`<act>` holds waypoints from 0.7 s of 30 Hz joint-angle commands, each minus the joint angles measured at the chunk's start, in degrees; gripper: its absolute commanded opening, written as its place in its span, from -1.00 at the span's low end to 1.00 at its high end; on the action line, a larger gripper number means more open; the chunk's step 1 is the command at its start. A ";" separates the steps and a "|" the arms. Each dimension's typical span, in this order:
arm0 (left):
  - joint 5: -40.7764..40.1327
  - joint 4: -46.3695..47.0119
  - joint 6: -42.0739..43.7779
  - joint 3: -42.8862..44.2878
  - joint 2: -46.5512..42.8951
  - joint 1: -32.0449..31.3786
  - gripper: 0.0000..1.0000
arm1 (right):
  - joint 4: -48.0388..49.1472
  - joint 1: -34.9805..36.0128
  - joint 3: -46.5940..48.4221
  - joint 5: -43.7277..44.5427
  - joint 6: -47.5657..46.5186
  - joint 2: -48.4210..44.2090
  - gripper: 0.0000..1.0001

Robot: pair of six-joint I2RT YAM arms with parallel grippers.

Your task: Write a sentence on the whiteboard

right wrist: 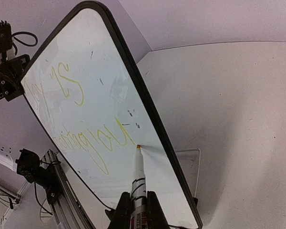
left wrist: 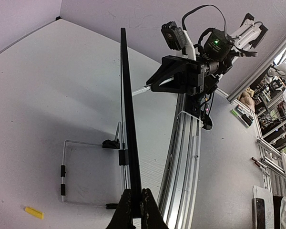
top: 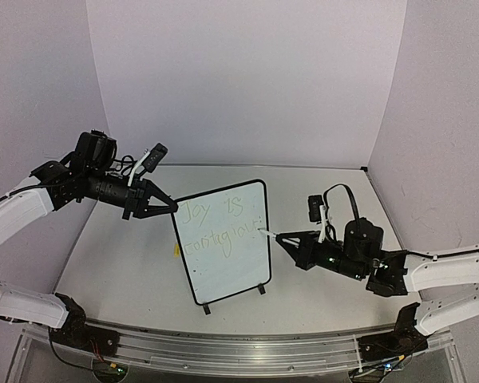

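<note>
The whiteboard [top: 231, 267] stands upright at mid-table, edge-on in the left wrist view [left wrist: 126, 109]. Its face [right wrist: 86, 57] carries the sentence [top: 222, 226] in faint yellow-green handwriting [right wrist: 93, 138]: "Joy is" above a second line that starts "contagiou". My left gripper [top: 169, 207] is shut on the board's upper left edge, with the frame clamped between its fingers [left wrist: 136, 198]. My right gripper [top: 294, 240] is shut on a yellow-and-white marker [right wrist: 139, 179]. The marker's tip [right wrist: 138, 147] touches the board at the end of the second line, near the right edge.
A small yellow marker cap [left wrist: 33, 213] lies on the table behind the board's left side [top: 176, 250]. The board's wire stand [left wrist: 64, 162] rests on the table behind it. An aluminium rail [top: 223, 339] runs along the near edge. Walls close the back and sides.
</note>
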 commanded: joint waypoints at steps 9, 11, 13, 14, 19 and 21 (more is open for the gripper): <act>0.74 -1.29 0.16 -0.42 0.09 -0.31 -1.00 | -0.27 -0.26 1.45 2.04 -1.77 -5.23 -1.00; 0.77 -1.29 0.16 -0.42 0.16 -0.31 -1.00 | -0.20 -0.30 1.74 2.33 -2.11 -4.75 -1.00; 0.76 -1.28 0.12 -0.39 0.15 -0.31 -1.00 | 0.25 -0.28 1.98 2.67 -2.39 -4.25 -1.00; 0.73 -1.30 0.13 -0.41 0.16 -0.31 -1.00 | 0.60 -0.30 2.02 2.90 -2.52 -4.03 -1.00; 0.77 -1.29 0.14 -0.40 0.21 -0.31 -1.00 | 1.76 -0.27 2.28 4.03 -3.24 -3.56 -1.00; 0.72 -1.32 0.16 -0.36 0.17 -0.34 -1.00 | 1.92 -0.30 2.56 4.21 -3.57 -3.14 -1.00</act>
